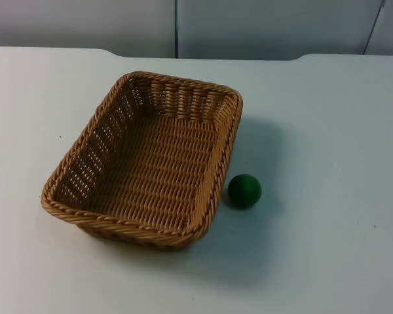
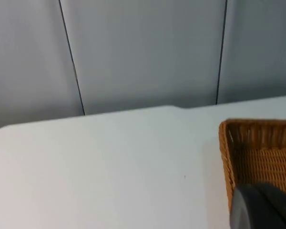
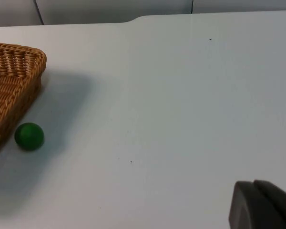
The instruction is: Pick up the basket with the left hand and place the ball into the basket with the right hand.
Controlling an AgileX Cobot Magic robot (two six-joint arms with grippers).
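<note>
Basket point(image 1: 147, 160) sits on the table point(image 1: 327, 131), ball point(image 1: 244, 190) just beside its right wall, nearer the right arm; fingers are shut and empty on both grippers.

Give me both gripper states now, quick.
Left gripper: near the basket, closed and empty.
Right gripper: away from the ball, closed and empty.

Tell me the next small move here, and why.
Probably bring the left gripper toward the basket's near rim to take hold of it. The basket sits flat on the table, nothing inside, and the green ball lies on the table beside its right wall, untouched. The right gripper waits away from the ball.
</note>
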